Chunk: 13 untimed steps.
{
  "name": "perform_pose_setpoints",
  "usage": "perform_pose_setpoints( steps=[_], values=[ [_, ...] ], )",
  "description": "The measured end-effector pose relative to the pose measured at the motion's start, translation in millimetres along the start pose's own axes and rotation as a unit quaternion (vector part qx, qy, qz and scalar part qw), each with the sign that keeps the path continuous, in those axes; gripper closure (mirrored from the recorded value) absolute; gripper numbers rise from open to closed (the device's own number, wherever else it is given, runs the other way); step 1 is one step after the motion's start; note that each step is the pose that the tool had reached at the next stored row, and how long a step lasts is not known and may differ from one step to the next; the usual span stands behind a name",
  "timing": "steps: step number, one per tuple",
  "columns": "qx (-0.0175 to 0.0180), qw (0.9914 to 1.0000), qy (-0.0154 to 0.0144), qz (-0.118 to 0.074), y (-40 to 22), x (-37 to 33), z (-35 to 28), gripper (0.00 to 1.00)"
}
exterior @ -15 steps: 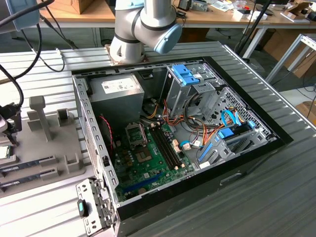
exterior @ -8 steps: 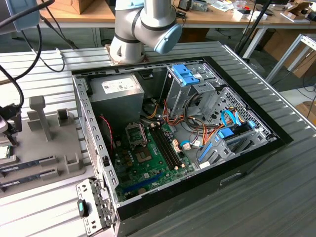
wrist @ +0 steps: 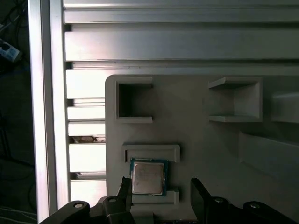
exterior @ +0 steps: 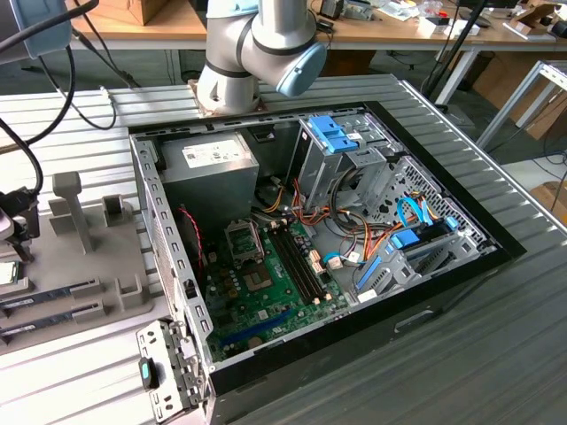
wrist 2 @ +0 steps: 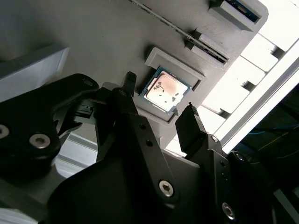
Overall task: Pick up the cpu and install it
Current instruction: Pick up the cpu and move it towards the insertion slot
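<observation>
Two spread end effector (wrist 2: 161, 93) fingers (wrist 2: 189, 123) flank the cpu (wrist: 148, 177).

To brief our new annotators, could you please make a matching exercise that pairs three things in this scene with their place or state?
Things: 1 cpu; 2 gripper; 3 motherboard.
Places or states: A open, over the grey holder; B green, inside the computer case; C lying flat in a recess.
Pairs: 1-C; 2-A; 3-B.

Open computer case (exterior: 165, 232), green motherboard (exterior: 266, 306), grey power supply (exterior: 213, 170), slatted table (exterior: 496, 354)
</observation>
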<state>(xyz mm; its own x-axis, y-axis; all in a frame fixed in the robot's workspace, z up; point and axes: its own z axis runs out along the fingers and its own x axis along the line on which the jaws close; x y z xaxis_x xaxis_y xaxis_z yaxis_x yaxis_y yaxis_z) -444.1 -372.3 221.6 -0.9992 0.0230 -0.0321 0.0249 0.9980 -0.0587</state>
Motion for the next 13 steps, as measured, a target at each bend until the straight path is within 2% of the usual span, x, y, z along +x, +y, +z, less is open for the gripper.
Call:
perform_pose_setpoints(
  steps=[13],
  values=[
    [0.0000, 1.00000, 0.0000, 0.000, -1.4, 0.0, 1.8, 0.38]
  ],
)
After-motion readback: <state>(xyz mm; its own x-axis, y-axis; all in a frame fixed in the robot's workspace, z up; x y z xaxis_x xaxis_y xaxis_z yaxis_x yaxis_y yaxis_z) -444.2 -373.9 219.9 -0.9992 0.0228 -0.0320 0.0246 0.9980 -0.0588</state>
